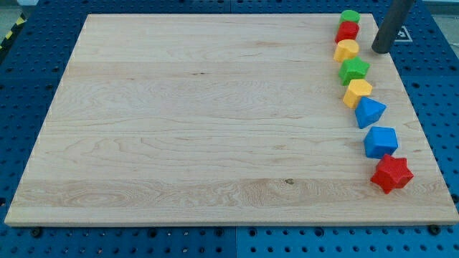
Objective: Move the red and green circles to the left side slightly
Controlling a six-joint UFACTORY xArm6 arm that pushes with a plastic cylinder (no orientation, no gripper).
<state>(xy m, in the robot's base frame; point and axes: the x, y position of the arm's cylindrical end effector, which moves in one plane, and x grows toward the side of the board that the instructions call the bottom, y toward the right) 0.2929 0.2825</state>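
A green circle sits at the view's top right of the wooden board. A red circle touches it just below. My tip is the lower end of a dark rod coming down from the view's top right. It stands to the right of the red circle and slightly below it, apart from both circles by a small gap.
Below the circles a curved line of blocks runs down the right side: a yellow block, a green star, a yellow block, a blue triangle-like block, a blue block and a red star.
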